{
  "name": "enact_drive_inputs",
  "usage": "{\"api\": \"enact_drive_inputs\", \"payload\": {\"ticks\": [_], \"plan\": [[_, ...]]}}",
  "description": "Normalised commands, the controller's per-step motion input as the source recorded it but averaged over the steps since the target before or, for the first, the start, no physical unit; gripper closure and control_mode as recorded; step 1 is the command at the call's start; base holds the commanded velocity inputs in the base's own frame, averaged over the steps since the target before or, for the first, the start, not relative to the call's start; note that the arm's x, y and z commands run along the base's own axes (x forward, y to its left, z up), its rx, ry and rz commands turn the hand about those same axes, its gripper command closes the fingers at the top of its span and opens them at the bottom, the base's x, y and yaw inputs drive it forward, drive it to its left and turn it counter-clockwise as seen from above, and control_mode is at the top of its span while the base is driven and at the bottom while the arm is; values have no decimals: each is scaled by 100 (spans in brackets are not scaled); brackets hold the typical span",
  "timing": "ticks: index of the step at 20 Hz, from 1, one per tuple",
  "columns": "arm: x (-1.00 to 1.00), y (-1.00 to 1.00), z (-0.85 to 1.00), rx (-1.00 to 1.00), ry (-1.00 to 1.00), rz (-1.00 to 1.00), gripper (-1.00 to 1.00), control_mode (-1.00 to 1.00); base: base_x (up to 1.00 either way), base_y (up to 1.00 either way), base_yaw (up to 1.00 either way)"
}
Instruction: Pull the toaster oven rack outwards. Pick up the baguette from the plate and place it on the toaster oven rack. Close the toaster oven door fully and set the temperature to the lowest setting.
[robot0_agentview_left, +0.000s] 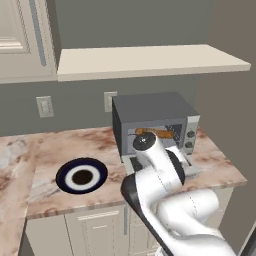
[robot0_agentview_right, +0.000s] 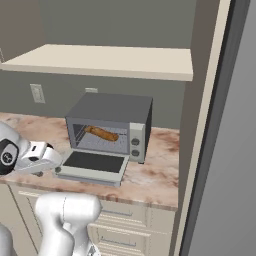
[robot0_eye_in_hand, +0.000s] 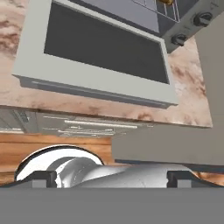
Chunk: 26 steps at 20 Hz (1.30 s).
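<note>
Baguette (robot0_agentview_right: 102, 133) on rack (robot0_agentview_right: 97, 138), plate (robot0_agentview_left: 81, 175) bare. Door (robot0_agentview_right: 94, 163) down flat. Gripper (robot0_eye_in_hand: 112, 177) released, empty. Next: get under door's front edge, swing shut.

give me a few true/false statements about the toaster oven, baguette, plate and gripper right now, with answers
1. The baguette lies on the toaster oven rack inside the toaster oven. True.
2. The toaster oven door is shut. False: it hangs open, lying flat on the counter.
3. The plate has bread on it. False: it is bare.
4. The gripper is shut on the baguette. False: its jaws stand open and hold nothing.
5. The plate sits on the counter to the left of the toaster oven in the left base view. True.
</note>
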Motion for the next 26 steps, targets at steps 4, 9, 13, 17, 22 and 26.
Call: {"api": "enact_drive_inputs", "payload": {"ticks": [4,9,13,17,22,26], "plan": [[-17,25,-11,-28,4,12,-100,-100,0,0,0],[0,12,-16,-24,3,11,-100,-100,0,0,0],[6,0,-40,-15,0,7,-100,-100,0,0,0],[27,0,-43,-10,0,5,-100,-100,0,0,0],[43,0,-28,-8,0,3,-100,-100,0,0,0],[44,0,-9,-7,0,2,-100,-100,0,0,0]]}}
